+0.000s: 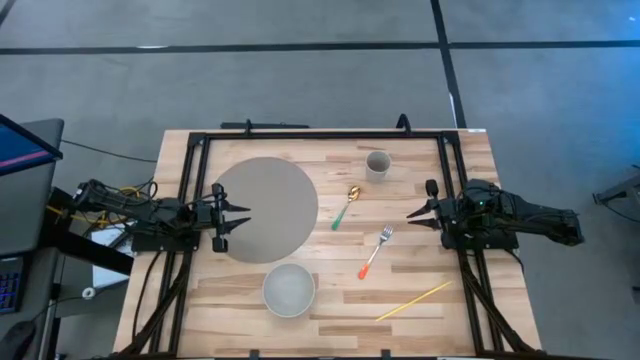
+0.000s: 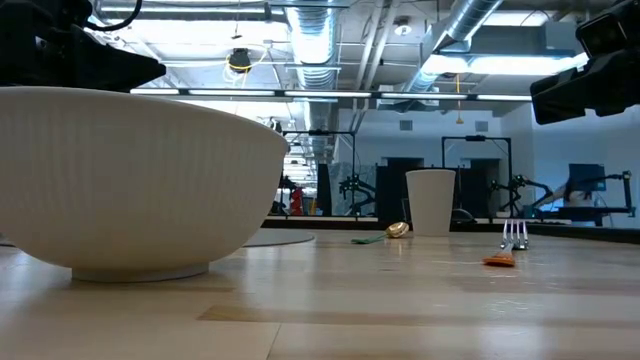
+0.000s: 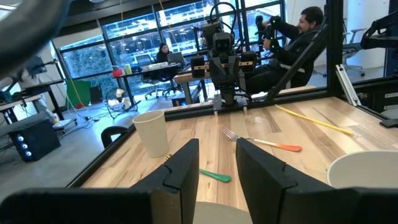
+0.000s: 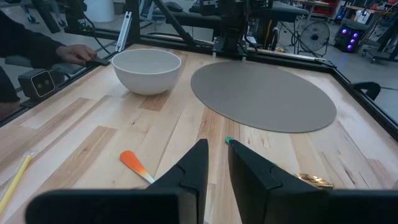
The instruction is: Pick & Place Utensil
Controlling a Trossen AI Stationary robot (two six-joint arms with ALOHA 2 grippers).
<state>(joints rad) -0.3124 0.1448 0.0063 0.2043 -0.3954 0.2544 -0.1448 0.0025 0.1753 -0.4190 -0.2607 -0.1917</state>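
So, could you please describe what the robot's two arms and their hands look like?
Both arms are dark, nearly black, with blocky jointed segments. The left arm carries loose bundled cables, some yellowish, near its base. The right arm looks smoother and bulkier. The left hand and right hand each end in two thin, pointed black fingers, flat and angular up close.

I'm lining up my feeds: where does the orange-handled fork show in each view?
High view: orange-handled fork right of centre, between round mat and right arm.
Low view: fork at right, lying flat.
Left wrist view: fork mid-picture, beyond the fingers.
Right wrist view: only its orange handle shows, lower left.
Shared landmark: white bowl.
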